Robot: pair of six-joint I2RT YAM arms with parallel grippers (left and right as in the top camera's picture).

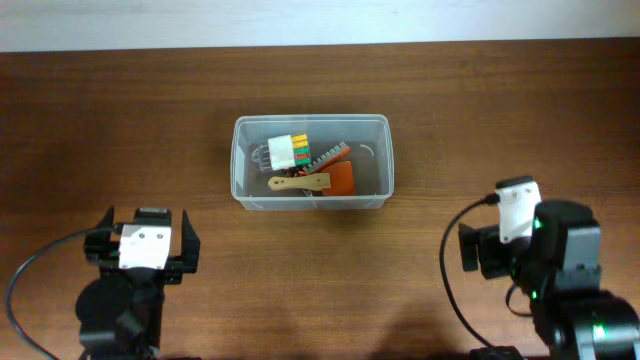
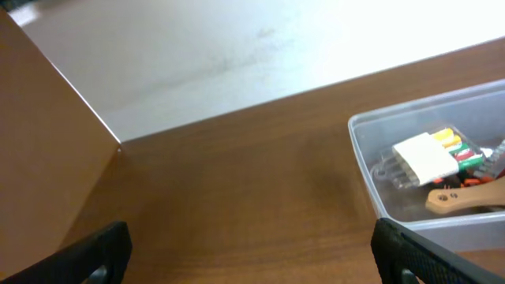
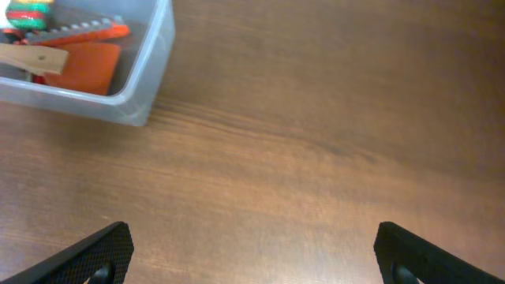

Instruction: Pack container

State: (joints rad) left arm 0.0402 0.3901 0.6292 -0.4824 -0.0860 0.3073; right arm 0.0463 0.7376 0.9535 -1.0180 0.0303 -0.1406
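The clear plastic container (image 1: 243, 190) stands on the brown table at the middle back. It holds a white block with coloured bits (image 1: 289, 152), an orange tool (image 1: 342, 177) with a grey toothed strip, and a wooden-handled tool (image 1: 300, 182). The container also shows in the left wrist view (image 2: 371, 185) and the right wrist view (image 3: 154, 59). My left gripper (image 1: 147, 232) is open and empty at the front left, apart from the container. My right gripper (image 1: 497, 250) is open and empty at the front right.
The brown wooden table (image 1: 450, 110) spreads all round the container. A white wall runs along the table's back edge (image 2: 237, 102). Black cables trail from both arms at the front.
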